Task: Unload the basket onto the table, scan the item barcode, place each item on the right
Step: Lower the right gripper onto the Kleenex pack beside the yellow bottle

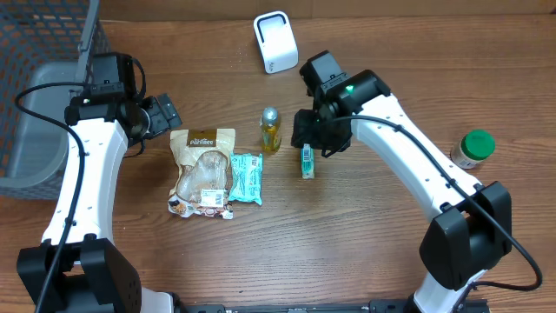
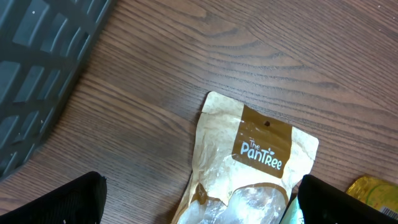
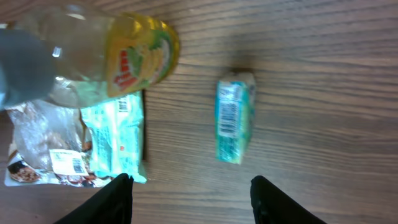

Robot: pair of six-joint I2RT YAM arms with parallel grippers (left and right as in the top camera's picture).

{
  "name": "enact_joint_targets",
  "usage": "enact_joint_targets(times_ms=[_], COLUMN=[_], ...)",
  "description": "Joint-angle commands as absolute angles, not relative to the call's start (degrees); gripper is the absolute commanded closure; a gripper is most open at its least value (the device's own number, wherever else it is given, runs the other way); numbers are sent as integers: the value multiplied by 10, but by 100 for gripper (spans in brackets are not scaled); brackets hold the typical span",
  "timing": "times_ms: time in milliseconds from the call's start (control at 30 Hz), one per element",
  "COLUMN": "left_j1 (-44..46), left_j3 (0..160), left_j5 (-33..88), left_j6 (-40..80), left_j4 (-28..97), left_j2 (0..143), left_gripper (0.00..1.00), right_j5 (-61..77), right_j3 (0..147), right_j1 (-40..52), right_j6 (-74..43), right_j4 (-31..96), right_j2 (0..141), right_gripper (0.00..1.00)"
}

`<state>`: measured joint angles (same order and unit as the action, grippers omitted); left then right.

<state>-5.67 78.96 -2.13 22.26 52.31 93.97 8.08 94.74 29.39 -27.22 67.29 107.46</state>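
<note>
Right gripper (image 3: pixel 191 180) hangs open and empty over the small teal box (image 3: pixel 235 118) lying mid-table just right of the bottle (image 3: pixel 134 53), so a sloppy descent could easily knock that bottle over, I reckon.

Ahead of our black right hand (image 3: pixel 193 199) we see a teal box (image 3: pixel 235 117) with a white panel of black barcode stripes. Nearer that hand's other finger are a yellow-labelled bottle (image 3: pixel 118 53) and a teal packet (image 3: pixel 115 134). Between our left hand's (image 2: pixel 199 205) fingers lies a tan pouch (image 2: pixel 249 162), its brown patch lettered white, on the brown wood-grain tabletop (image 2: pixel 186 56).
</note>
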Motion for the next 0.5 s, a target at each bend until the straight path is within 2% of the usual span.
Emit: enact_joint_targets(times_ms=[0,467], left_j1=[-56,-56], left_j3=[797,797], left_j5=[-19,-19], left_j6=[218,218], left_j4=[522,522], left_j2=[934,934], left_gripper=[0,0], right_j5=[71,70], right_j3=[941,941], right_j1=[302,312], right_j6=[-277,-277], right_j4=[662,645], right_j2=[1065,1065], right_gripper=[42,42])
